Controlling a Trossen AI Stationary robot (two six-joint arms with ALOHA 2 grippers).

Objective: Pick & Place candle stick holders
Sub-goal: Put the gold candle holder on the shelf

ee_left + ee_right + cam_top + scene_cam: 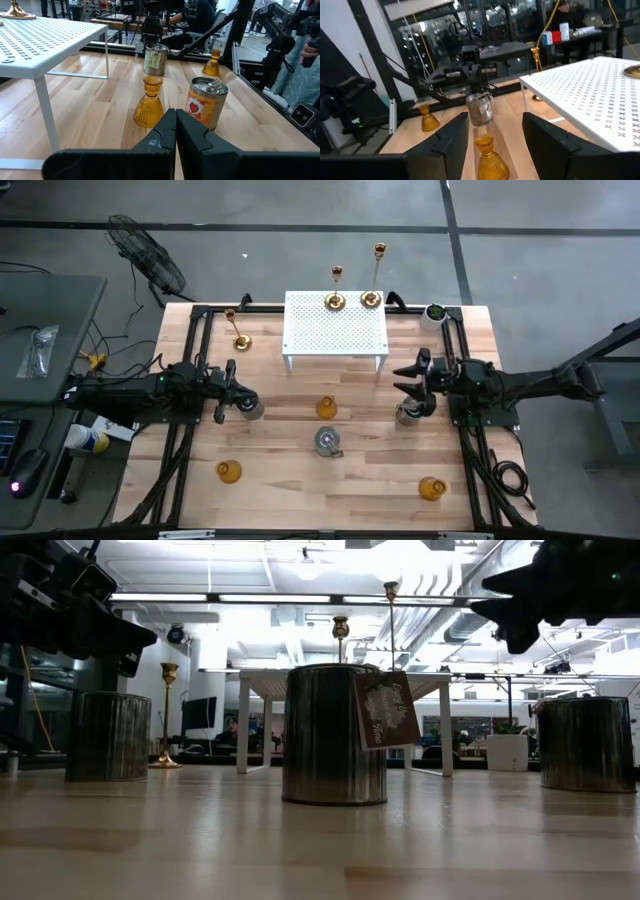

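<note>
Looking down from the high view, the white perforated metal stand on the wooden desk serves as landmark: two tall slim gold candlesticks with round bases stand on its far edge, a third gold stick stands just beside its left end, one amber ribbed glass holder and a squat silver jar-like holder with a tag sit in front of it, and two more amber ones lie farther toward the near corners. The left tool, fingers pressed together and holding nothing, hovers beside a silver jar off the stand's left front; the right tool, fingers spread and empty, hangs over another silver jar off its right front. In the low view the tagged silver jar looks stiff, smooth and likely slippery, so I judge a grip across its straight wall safest. From the left wrist view the amber glass holder seems fragile and top-narrow; its waist is the natural hold. In the right wrist view the spread fingers frame the same amber piece, near the stand; the gold sticks look light but tippy, best taken low on the stem.
</note>
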